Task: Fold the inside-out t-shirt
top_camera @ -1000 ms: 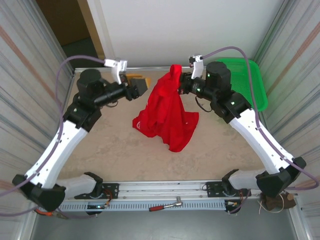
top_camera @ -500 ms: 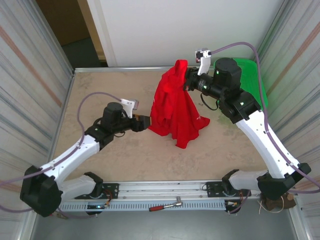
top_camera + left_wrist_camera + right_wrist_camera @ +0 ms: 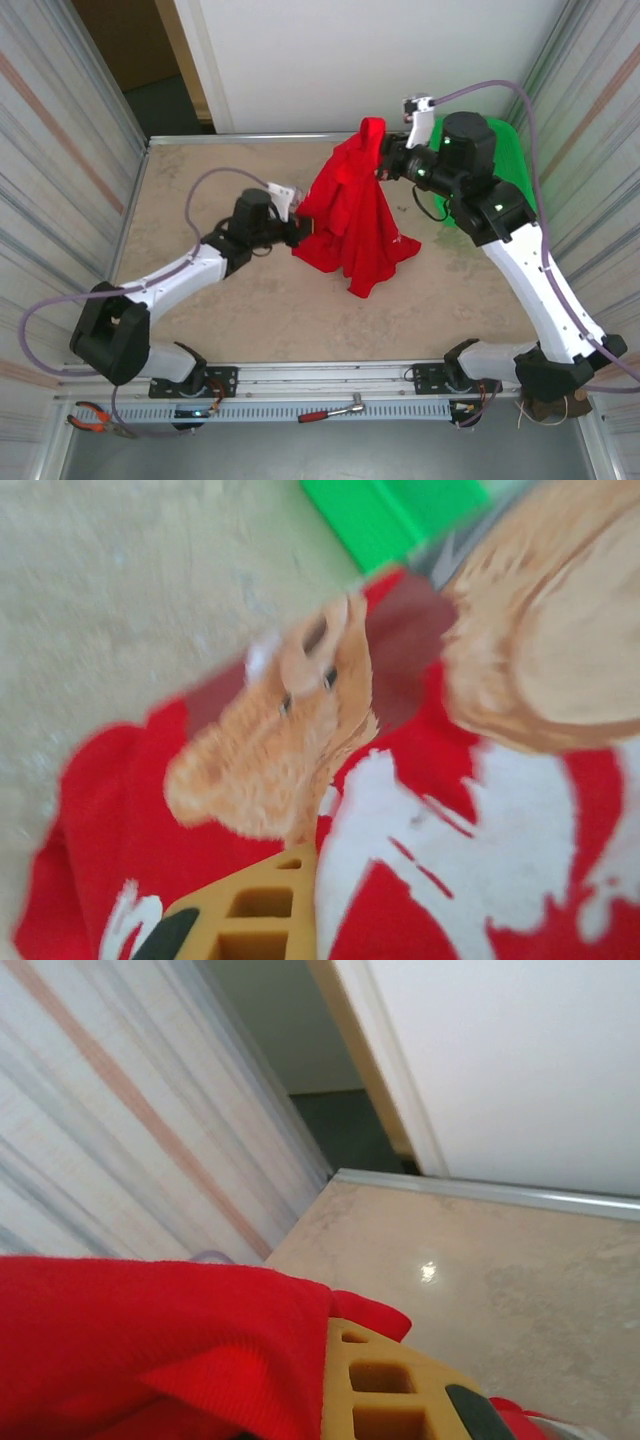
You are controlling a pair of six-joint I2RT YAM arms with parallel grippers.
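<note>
Bright red t-shirt (image 3: 350, 215) with a tan furry print and white marks; green basket (image 3: 517, 175) at upper right; mottled beige tabletop (image 3: 190, 190); mustard-yellow fingers (image 3: 385, 1385).

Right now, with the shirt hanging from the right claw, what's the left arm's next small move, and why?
Probably open the left claw again to let go of the t-shirt edge beside it. The right claw pinches the shirt's top, so it hangs bunched with its lower part on the table; a better second hold would let the arms spread it flat.
</note>
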